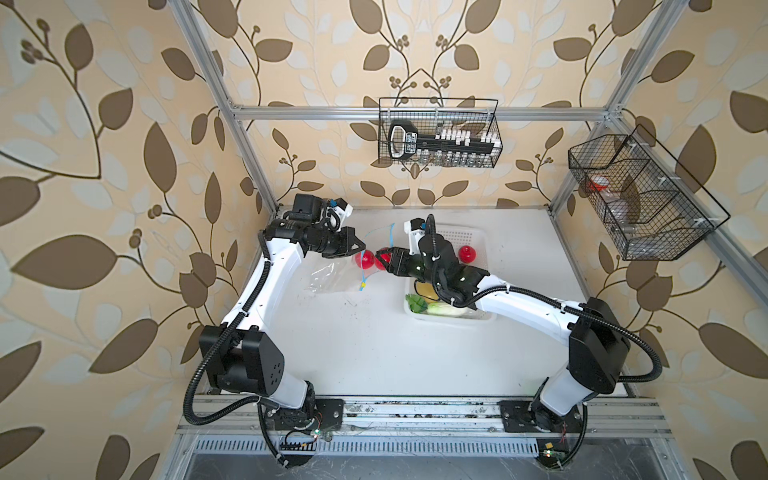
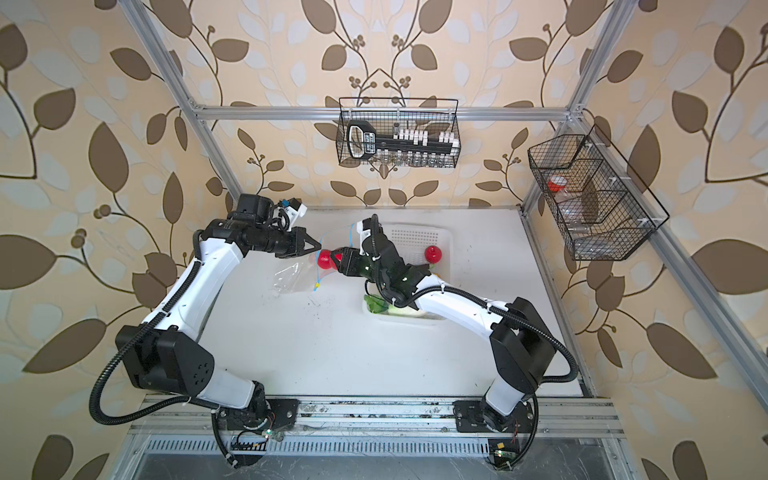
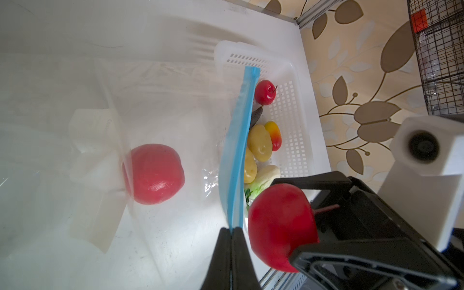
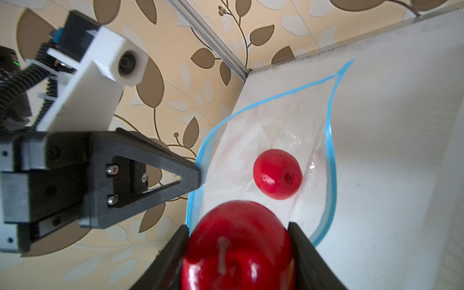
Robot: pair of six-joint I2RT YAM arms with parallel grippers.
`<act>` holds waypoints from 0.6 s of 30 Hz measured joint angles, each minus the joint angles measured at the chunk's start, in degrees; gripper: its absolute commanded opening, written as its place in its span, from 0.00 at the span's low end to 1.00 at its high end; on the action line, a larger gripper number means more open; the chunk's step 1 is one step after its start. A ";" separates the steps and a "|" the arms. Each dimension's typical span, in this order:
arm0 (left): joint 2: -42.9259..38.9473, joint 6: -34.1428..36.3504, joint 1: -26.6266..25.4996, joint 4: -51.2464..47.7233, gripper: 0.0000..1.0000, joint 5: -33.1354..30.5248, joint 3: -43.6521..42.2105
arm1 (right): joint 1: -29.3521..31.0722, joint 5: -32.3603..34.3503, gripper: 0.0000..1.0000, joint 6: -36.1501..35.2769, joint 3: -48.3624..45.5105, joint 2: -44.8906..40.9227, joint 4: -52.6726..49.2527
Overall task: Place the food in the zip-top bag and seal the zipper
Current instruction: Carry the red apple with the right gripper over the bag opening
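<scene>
Right wrist view: your right end effector point(image 4: 238, 227) grips an apple point(image 4: 238, 253); your left end effector point(image 4: 197, 175) is clamped tight on the zipper point(image 4: 331, 160). If that slips, the bag point(image 4: 276, 130) mouth collapses.

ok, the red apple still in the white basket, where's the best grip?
Across the round middle of the apple, from above. Nothing lies on it in the white basket, and the potatoes sit well away. One basket wall looks close, so I'd close the jaws parallel to that wall.
</scene>
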 measured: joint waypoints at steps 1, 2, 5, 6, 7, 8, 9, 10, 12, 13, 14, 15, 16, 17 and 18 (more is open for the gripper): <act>0.00 0.15 -0.04 -0.24 0.00 0.07 0.15 | 0.02 0.00 0.44 0.00 0.46 0.11 0.02; 0.00 0.22 -0.35 -0.55 0.00 0.17 0.35 | 0.09 0.02 0.44 0.00 1.03 0.33 0.13; 0.02 0.33 -0.35 -0.72 0.00 0.35 0.76 | 0.11 0.02 0.43 0.00 2.62 1.44 0.28; 0.02 0.37 -0.35 -0.76 0.00 0.37 0.96 | 0.13 0.02 0.43 0.00 3.04 1.90 0.33; 0.02 0.39 -0.35 -0.87 0.00 0.37 1.20 | 0.13 0.02 0.43 0.00 3.23 2.25 0.33; 0.02 0.39 -0.35 -1.14 0.00 0.37 1.62 | 0.17 0.02 0.43 0.02 3.39 2.67 0.33; 0.02 0.39 -0.35 -1.31 0.00 0.37 2.12 | 0.17 0.02 0.43 0.02 3.45 3.13 0.31; 0.02 0.37 -0.35 -1.57 0.00 0.37 2.60 | 0.20 0.02 0.43 0.02 3.54 3.54 0.26; 0.02 0.37 -0.35 -2.03 0.00 0.37 3.74 | 0.26 0.02 0.43 0.02 3.89 4.59 0.00; 0.02 0.37 -0.35 -2.12 0.00 0.37 4.26 | 0.31 0.02 0.43 0.02 4.31 5.25 -0.24; 0.00 0.37 -0.37 -2.19 0.00 0.37 4.72 | 0.37 0.02 0.43 0.02 4.87 5.88 -0.66; 0.00 0.37 -0.37 -2.19 0.00 0.37 4.96 | 0.39 0.02 0.43 0.00 5.57 6.45 -1.25; 0.00 0.35 -0.37 -2.25 0.00 0.37 5.11 | 0.42 0.00 0.43 -0.15 6.14 6.88 -1.68; 0.00 0.35 -0.37 -2.34 0.00 0.37 5.22 | 0.46 -0.02 0.43 -0.24 6.78 7.26 -2.05; 0.00 0.35 -0.37 -2.43 0.00 0.37 5.33 | 0.46 -0.02 0.43 -0.39 7.30 7.50 -2.32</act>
